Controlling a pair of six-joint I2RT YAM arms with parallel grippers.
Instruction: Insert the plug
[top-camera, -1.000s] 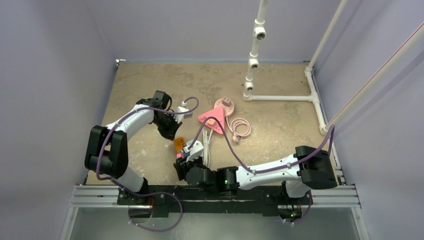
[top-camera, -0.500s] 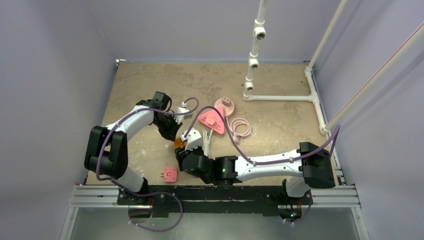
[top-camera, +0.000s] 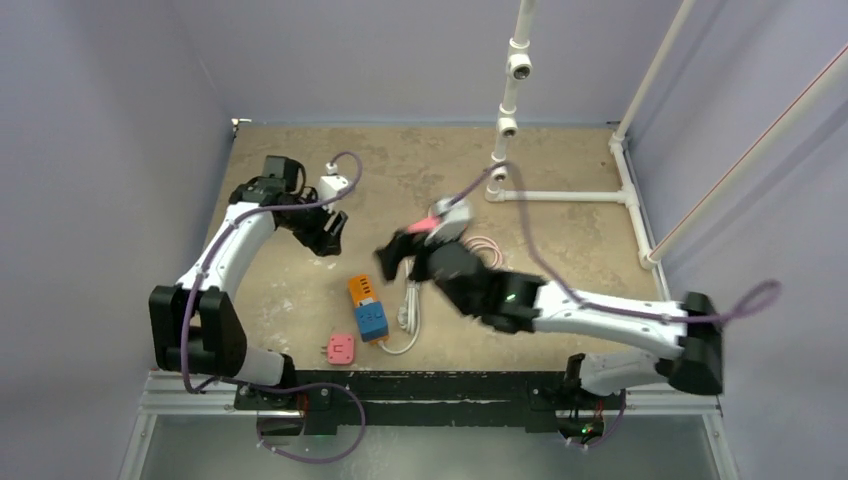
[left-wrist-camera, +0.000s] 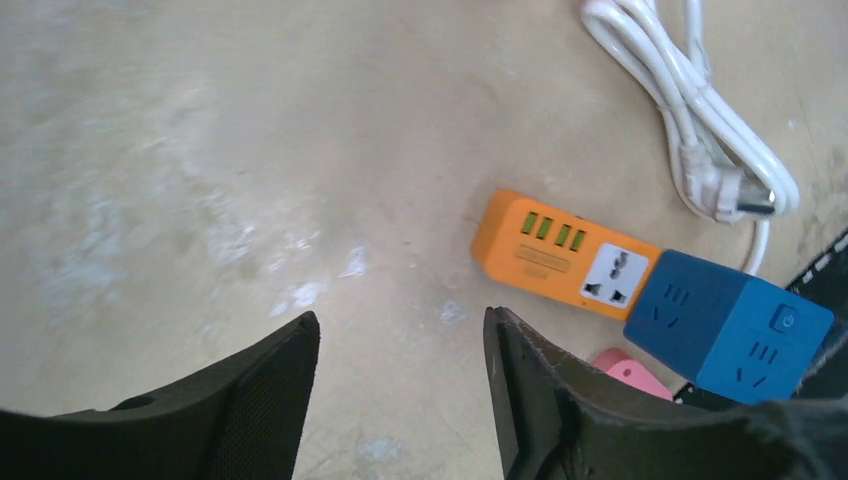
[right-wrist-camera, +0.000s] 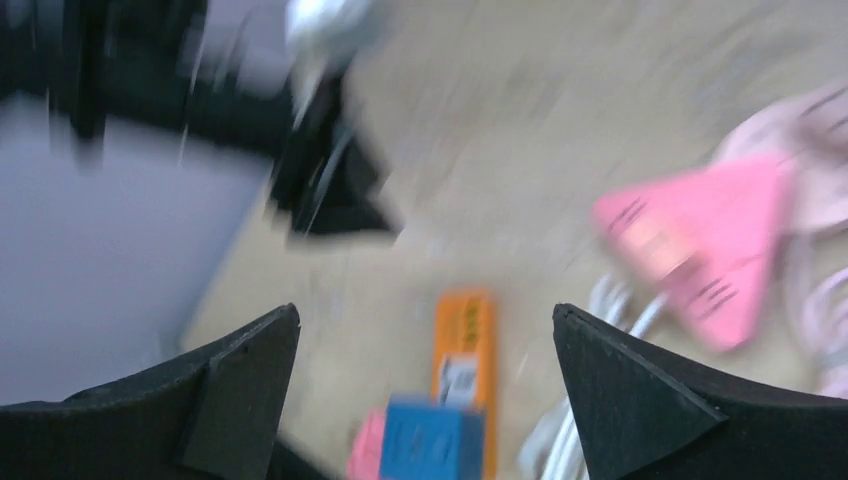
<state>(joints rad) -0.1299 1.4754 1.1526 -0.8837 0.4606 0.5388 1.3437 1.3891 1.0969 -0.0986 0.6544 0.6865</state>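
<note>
**Both tools spread and empty; the plug lies loose beside the strip**

The right tool (top-camera: 392, 262) hangs with its fingers wide apart and nothing between them. Its arm is stretched high and long from the right base across to the middle of the tabletop (top-camera: 290, 300), and its wrist view is blurred. Down and toward the near-left of it lies the orange power strip with a blue block at one end (top-camera: 367, 308), long axis running far to near, blue end nearest the bases. The small square pink plug (top-camera: 341, 348) sits just beside that blue end, not inserted. The left tool (left-wrist-camera: 400, 320), also parted and empty, is raised at the far left on a folded arm, but nearer, so I judge the left arm better placed to reach.
</note>
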